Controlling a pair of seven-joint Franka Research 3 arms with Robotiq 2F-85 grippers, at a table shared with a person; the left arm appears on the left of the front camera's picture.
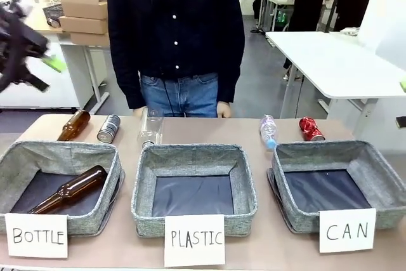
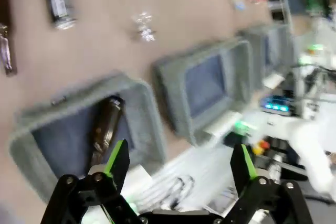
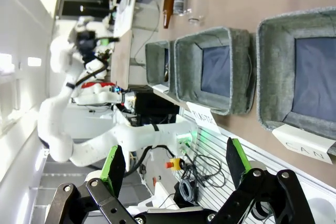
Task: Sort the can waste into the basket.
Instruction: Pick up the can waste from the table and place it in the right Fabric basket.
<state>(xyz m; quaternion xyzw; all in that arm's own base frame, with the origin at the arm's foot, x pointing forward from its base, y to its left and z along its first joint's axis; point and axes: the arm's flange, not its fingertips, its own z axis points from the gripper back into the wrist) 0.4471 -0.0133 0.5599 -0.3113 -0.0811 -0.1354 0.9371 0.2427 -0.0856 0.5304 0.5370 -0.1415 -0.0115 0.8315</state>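
Behind the brown desk (image 1: 190, 128) a person (image 1: 176, 30) in a dark shirt stands close, hands at the far edge, with white tables and stacked boxes beyond. Neither can is in its basket yet. The red can (image 1: 311, 129) lies on its side at the far right of the desk, just behind the basket (image 1: 374, 172) carded "CAN" (image 1: 347, 230) — that basket holds nothing. The dark can (image 1: 108, 128) lies at the far left, beside a brown bottle (image 1: 73, 125) and behind the "BOTTLE" basket (image 1: 16, 160), which already holds another brown bottle (image 1: 68, 190). Two clear plastic bottles (image 1: 151, 128) lie between the cans, one near the middle and one close to the red can.

Both arms are off the work. The left gripper (image 2: 178, 163) is raised high over the left side, fingers spread and empty; its view is blurred. The right gripper (image 3: 173, 163) hangs back over the near desk edge, also spread wide with nothing between the pads.

The red can looks like the easy first pick for the right arm — it sits nearest the target. A good grasp would close across the can's round body, clear of the neighbouring plastic bottle, since a dented can on its side may roll if nudged.
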